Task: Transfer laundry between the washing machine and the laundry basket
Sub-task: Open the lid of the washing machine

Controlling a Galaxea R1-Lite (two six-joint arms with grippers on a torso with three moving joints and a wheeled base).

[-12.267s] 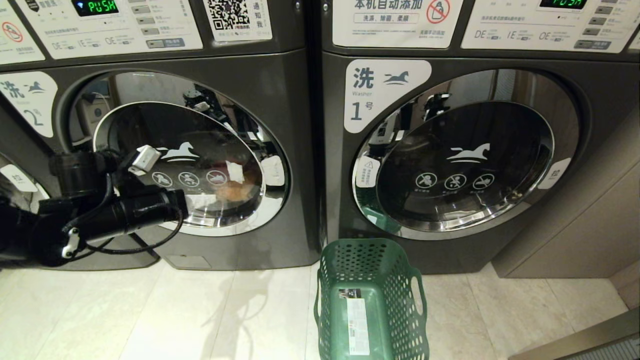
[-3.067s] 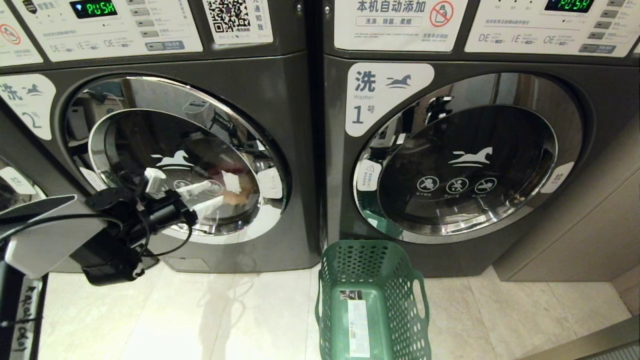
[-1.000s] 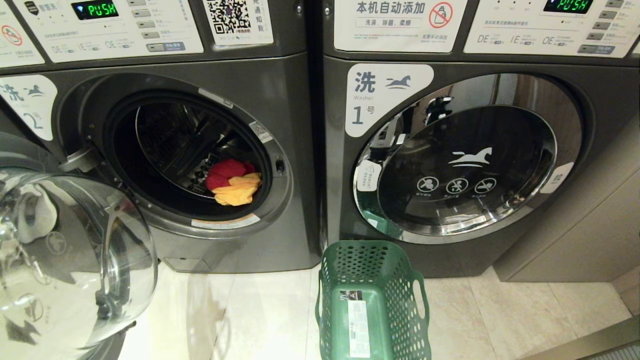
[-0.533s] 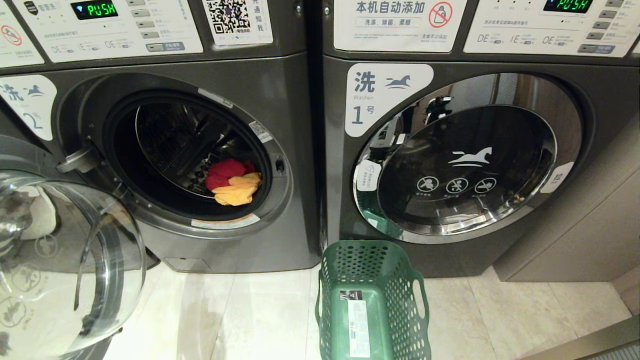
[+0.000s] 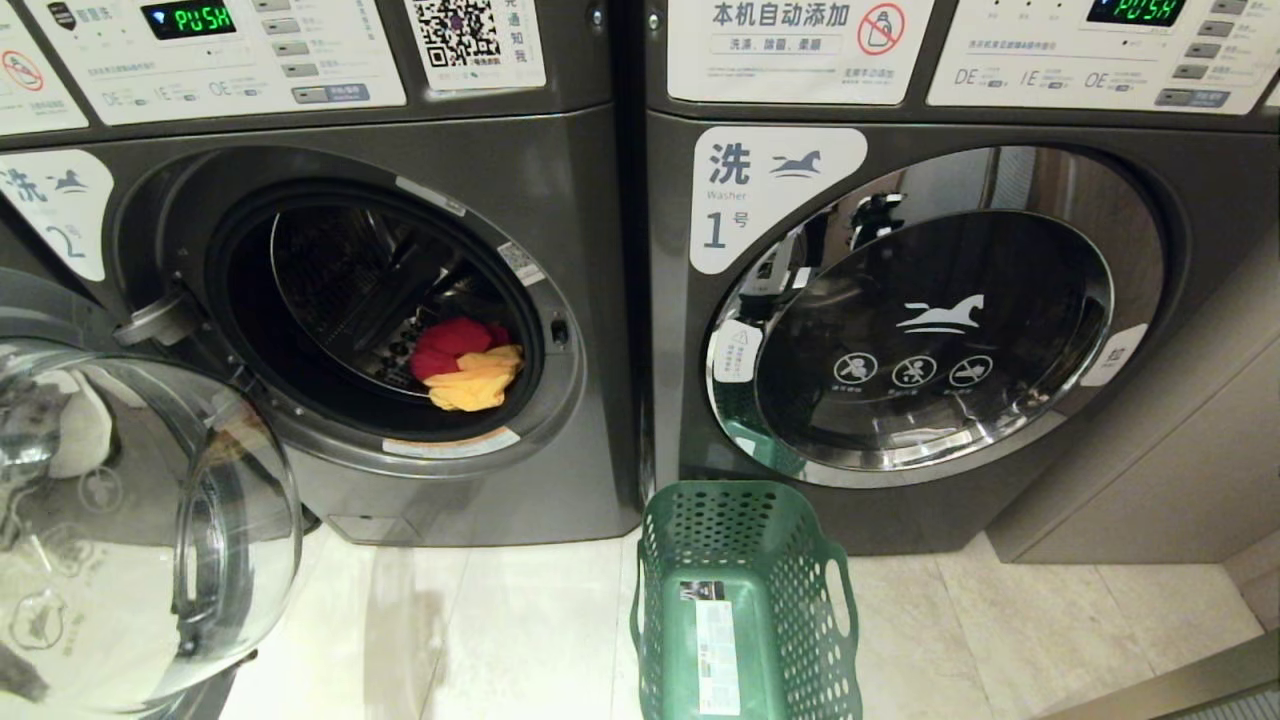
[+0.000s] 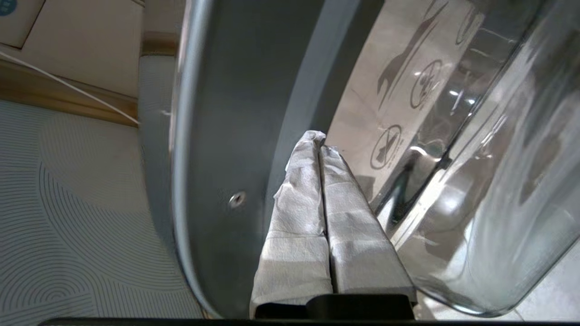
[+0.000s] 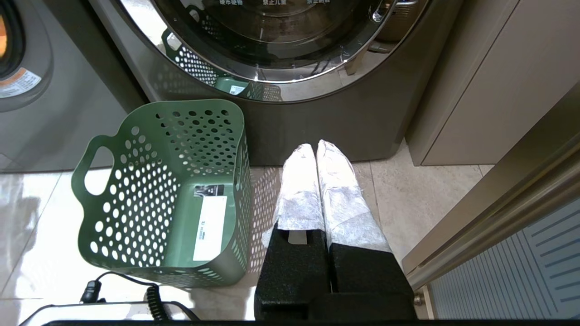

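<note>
The washing machine [image 5: 590,250] labelled 2 has its round door [image 5: 130,520] swung wide open toward the lower left. Inside the drum lies the laundry: a red garment [image 5: 455,338] with a yellow-orange garment [image 5: 475,385] in front of it. The green laundry basket [image 5: 740,492] stands empty on the floor in front of the machine labelled 1, a white sticker on its bottom. My left gripper [image 6: 319,141] is shut, holds nothing, and sits close against the door [image 6: 226,136] beside its glass bowl. My right gripper [image 7: 316,147] is shut and empty, hanging over the floor next to the basket [image 7: 136,194].
The machine labelled 1 [image 5: 940,330] at the right has its door closed. A beige cabinet [image 5: 1180,470] stands to its right. Pale floor tiles [image 5: 480,630] lie before the open drum. A black coiled cable [image 7: 149,294] shows near the basket.
Three seconds ago the door of machine 2 was closed with my left gripper at it. It now stands wide open and the arm is out of the head view. Over the last second the door barely shifted.
</note>
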